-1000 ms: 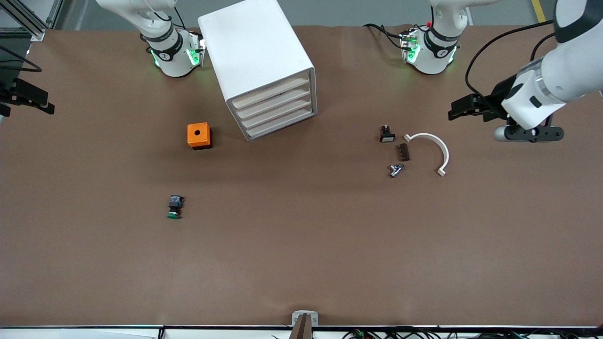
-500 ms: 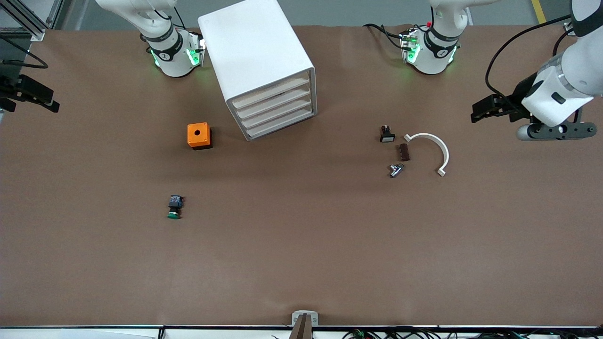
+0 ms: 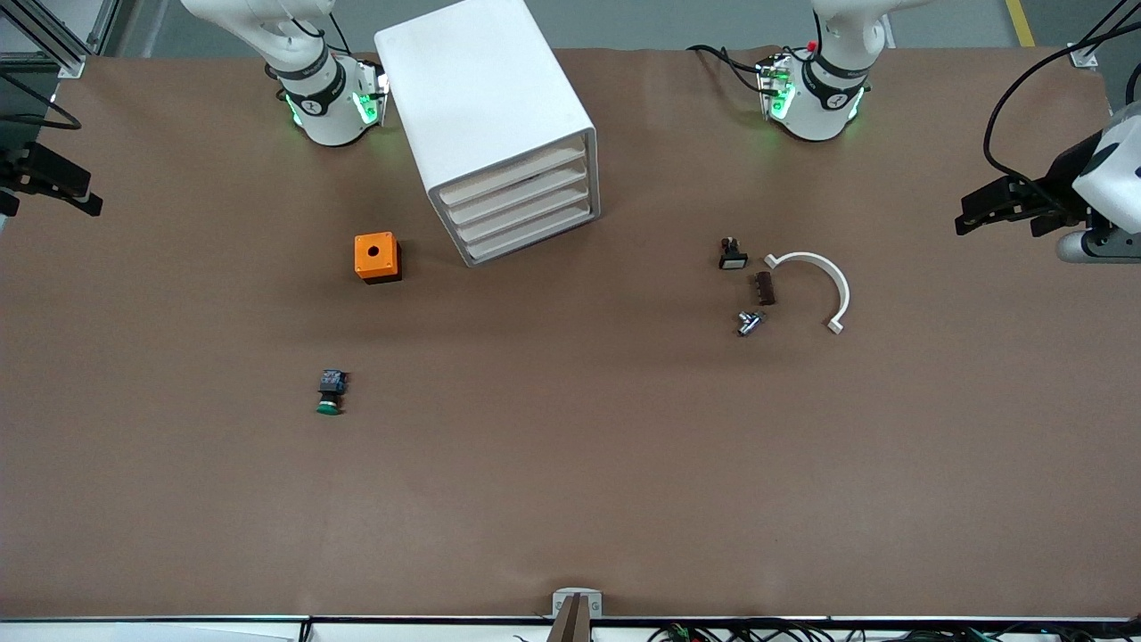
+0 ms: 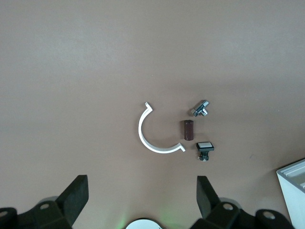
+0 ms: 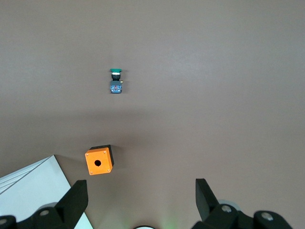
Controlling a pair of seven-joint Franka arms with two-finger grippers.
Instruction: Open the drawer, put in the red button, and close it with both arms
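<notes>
My left gripper [image 3: 972, 218], open and empty, pulls away from the cabinet [image 3: 495, 125]; right gripper [image 5: 140, 202] waits open; every drawer [image 3: 526, 234] shut, job apparently done

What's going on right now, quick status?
Left gripper open, empty, at the left arm's end of the table. Right gripper open, empty, at the right arm's end. Cabinet drawers all shut; no red button visible. Nothing blocks the drawers.

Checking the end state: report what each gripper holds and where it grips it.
Nothing is held. The left gripper is open over the left arm's end of the table; the right gripper is open over the right arm's end.
</notes>
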